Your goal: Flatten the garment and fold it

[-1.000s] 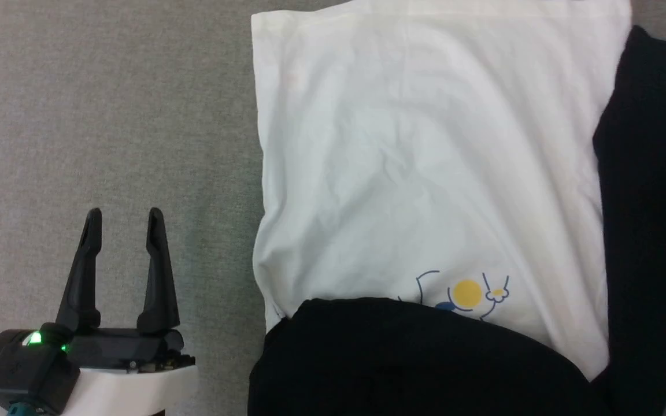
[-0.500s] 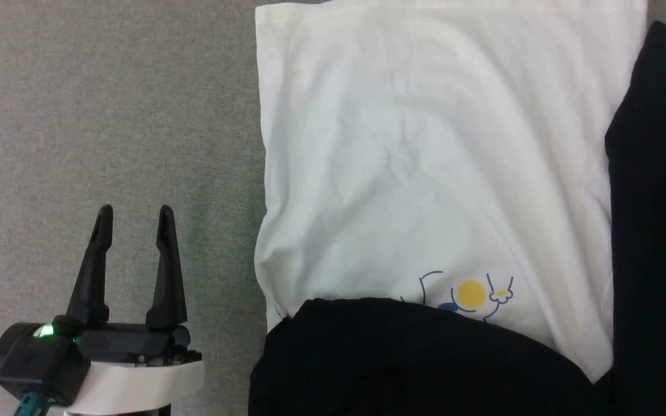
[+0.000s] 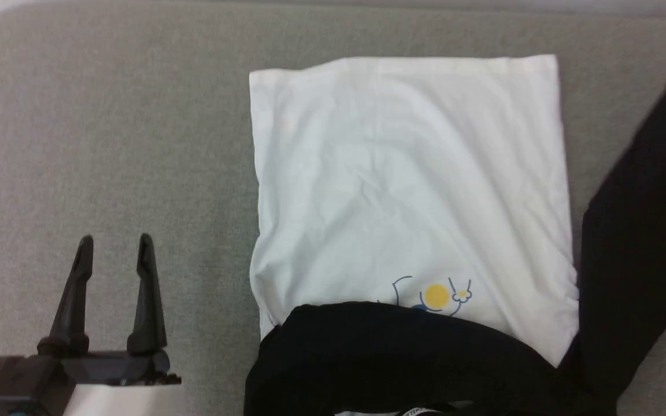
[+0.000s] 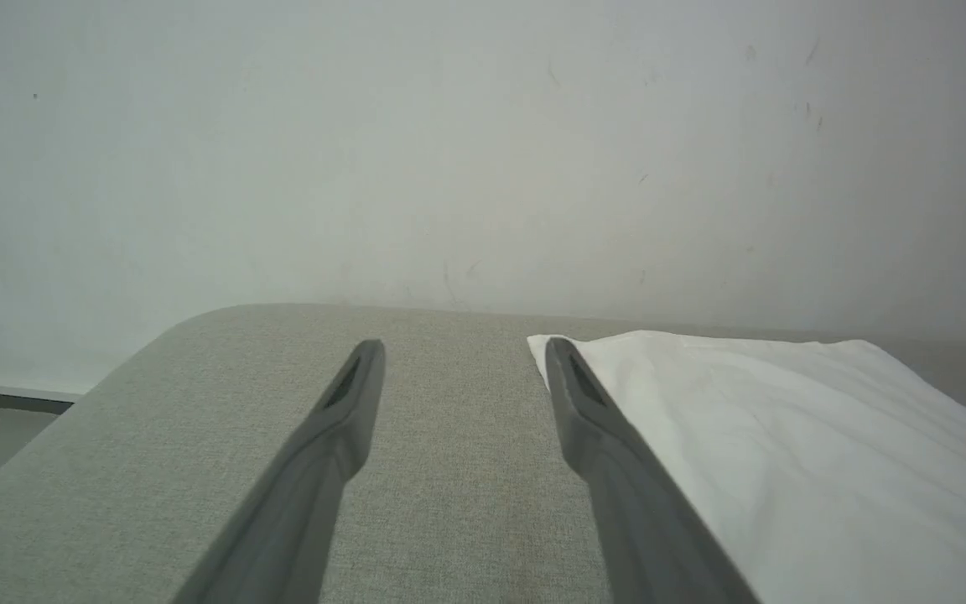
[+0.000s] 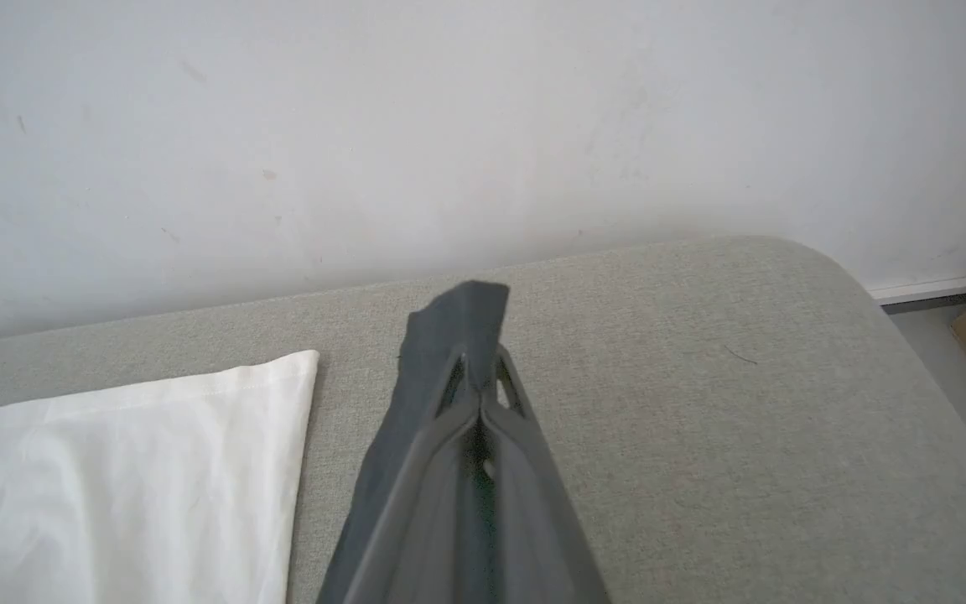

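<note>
Legend: white raglan shirt [image 3: 408,173] with a small yellow-and-blue chest print [image 3: 437,296], spread on the grey worktop [image 3: 107,115]. Light, limp and crease-prone, it is best taken at cuffs or hem corners. Right pincer [image 5: 479,369] is clamped on the black sleeve [image 5: 449,323] end. Left pincer [image 3: 114,242] stands wide, empty, beside the shirt.

You see a shirt [image 3: 408,190] with a plain white body, black sleeves [image 3: 639,242] and a small chest print [image 3: 437,296]: a yellow disc with thin blue line work. Your table [image 3: 107,144] is a flat grey-green weave with no pattern. The left gripper [image 3: 115,240] is black on a white forearm [image 3: 125,401]; the right gripper [image 5: 476,373] reads dark grey. The wall [image 4: 483,151] is off-white with faint scuffs.
</note>
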